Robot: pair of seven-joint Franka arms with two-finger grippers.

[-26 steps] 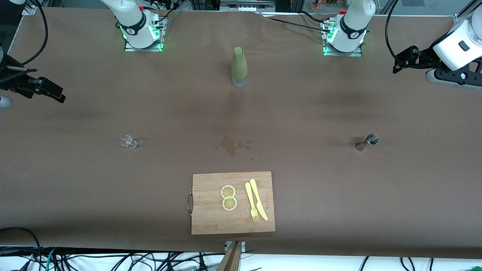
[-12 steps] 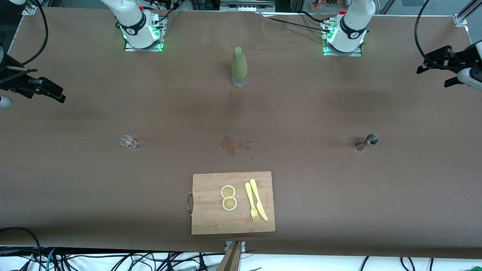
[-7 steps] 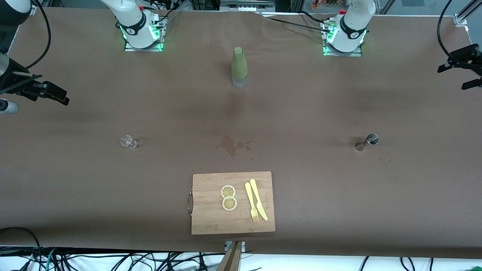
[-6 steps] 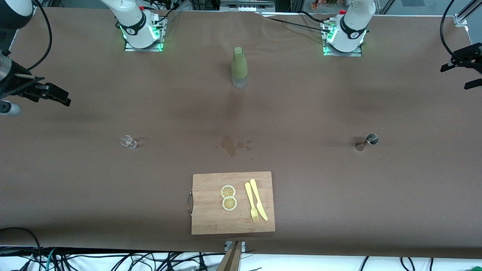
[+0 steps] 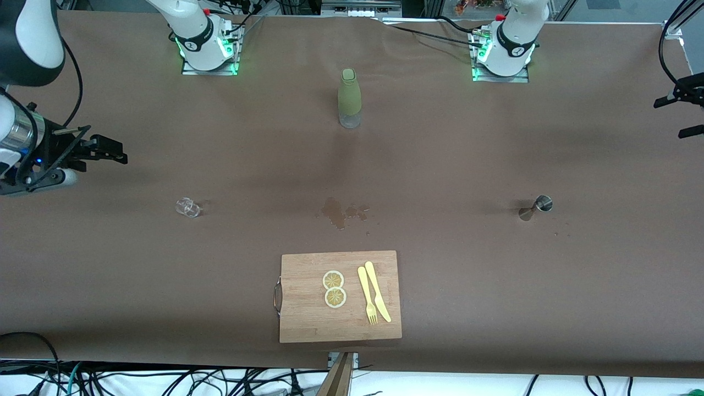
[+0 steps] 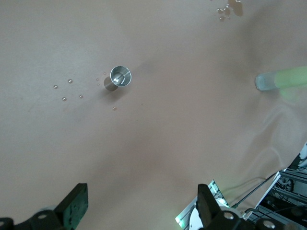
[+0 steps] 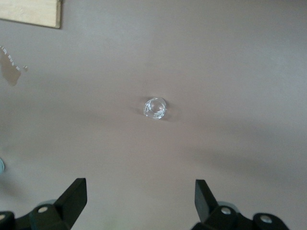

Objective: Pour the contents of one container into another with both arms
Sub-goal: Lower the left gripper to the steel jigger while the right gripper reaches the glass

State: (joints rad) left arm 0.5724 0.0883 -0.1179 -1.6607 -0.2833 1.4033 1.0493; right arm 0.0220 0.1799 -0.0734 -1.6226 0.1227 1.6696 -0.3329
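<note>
Nearest, the cutting board (image 5: pixel 308 308) lay untouched. Mid-bench stood the small glass (image 5: pixel 188 207) and steel jigger (image 5: pixel 536 208); farthest, the bottle (image 5: pixel 349 98). The right gripper (image 5: pixel 113 155) had advanced toward the glass, the left gripper (image 5: pixel 682 115) had retreated outward. Both jaws wide, empty; pouring not begun.

The right gripper (image 5: pixel 113 154) hangs at the frame's left edge, fingers spread, while the left gripper (image 5: pixel 682 115), also spread, hangs at the right edge.
</note>
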